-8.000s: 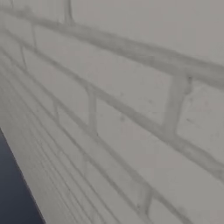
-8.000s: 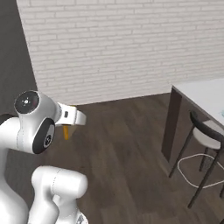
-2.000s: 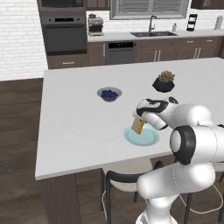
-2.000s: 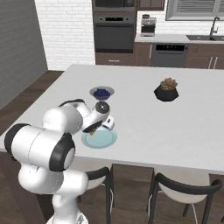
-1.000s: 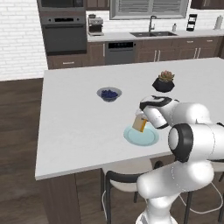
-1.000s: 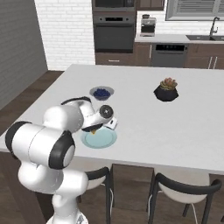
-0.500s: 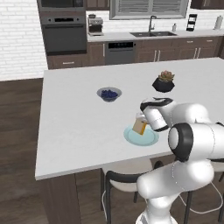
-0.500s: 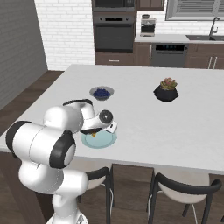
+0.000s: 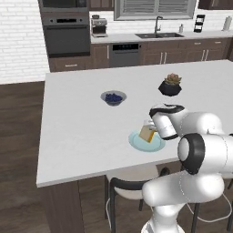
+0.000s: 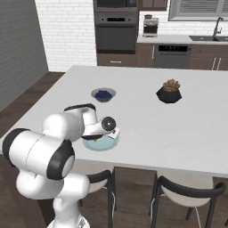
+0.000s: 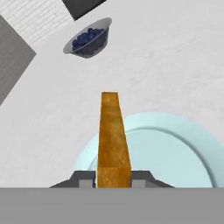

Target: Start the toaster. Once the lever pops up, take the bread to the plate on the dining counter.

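1. White arm [image 9: 200, 150] folded low over near edge of dining counter [image 9: 82, 127], elbow bulging toward camera, forearm reaching in over plate [image 9: 146, 142].
2. Gripper [image 9: 152, 129] just above plate, wrist bent so hand points down and slightly forward across counter top.
3. Gripper [image 11: 113, 178] clenched on bread [image 11: 113, 135]; fingers [image 11: 83, 178] pressed against both flat faces of slice, seen edge-on in hand view.
4. Bread [image 9: 147, 133] held tilted over plate, lower end close to plate surface; contact with plate cannot tell.
5. Bread over plate's left part in hand view, far tip past plate [image 11: 175, 151] rim, above bare counter.
6. From right base view: gripper [image 10: 111, 132] at plate's far-right edge, plate [image 10: 100, 144] partly hidden under wrist; bread mostly hidden there.
7. Plate near front edge of dining counter [image 10: 147, 116], closer to its left end in left base view.
8. Bowl of berries [image 9: 113, 97] beyond plate, well apart; also at top of hand view [image 11: 89, 38].
9. Potted succulent [image 9: 170, 85] beyond plate and to its right, well apart.
10. Stool [image 9: 129, 186] below counter edge, in front of plate.
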You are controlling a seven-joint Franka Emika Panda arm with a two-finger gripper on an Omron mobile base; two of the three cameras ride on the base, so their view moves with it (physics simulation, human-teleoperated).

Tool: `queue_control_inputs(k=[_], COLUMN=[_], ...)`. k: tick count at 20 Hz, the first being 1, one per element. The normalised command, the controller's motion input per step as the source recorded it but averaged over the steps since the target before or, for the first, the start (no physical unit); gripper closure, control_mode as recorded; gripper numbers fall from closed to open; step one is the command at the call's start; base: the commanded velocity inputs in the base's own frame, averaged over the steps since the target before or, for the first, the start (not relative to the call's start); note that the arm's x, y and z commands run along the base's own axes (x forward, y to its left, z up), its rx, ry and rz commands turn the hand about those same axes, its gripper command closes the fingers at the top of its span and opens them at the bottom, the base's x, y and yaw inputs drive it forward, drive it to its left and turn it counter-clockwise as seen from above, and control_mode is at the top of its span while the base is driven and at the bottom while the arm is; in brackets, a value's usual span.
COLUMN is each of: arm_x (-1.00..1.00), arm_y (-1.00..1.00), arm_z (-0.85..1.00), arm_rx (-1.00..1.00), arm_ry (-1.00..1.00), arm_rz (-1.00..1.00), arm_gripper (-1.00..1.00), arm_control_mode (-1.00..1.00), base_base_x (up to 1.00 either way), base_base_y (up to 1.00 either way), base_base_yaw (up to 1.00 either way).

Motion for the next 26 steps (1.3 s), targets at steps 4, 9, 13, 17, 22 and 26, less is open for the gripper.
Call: queue_control_inputs(k=[4,9,13,17,22,26], arm_x=[-0.23,-0.01,0.10,0.05,0.00,0.00], arm_y=[0.01,0.00,0.00,-0.12,0.00,0.00], arm_z=[-0.01,0.00,0.15,0.22,0.07,0.14], arm_rx=[0.00,0.00,0.01,0.00,-0.01,-0.02], arm_ry=[-0.01,-0.02,-0.03,0.00,-0.01,-0.01], arm_rz=[0.00,-0.01,-0.04,-0.12,-0.13,-0.13], arm_gripper=[-1.00,-1.00,-1.00,-1.00,-1.00,-1.00], arm_control_mode=[-1.00,-1.00,-1.00,-1.00,-1.00,-1.00], base_base_x=[0.00,0.00,0.00,0.00,0.00,0.00], base_base_y=[0.00,0.00,0.00,0.00,0.00,0.00], base_base_yaw=[0.00,0.00,0.00,0.00,0.00,0.00])
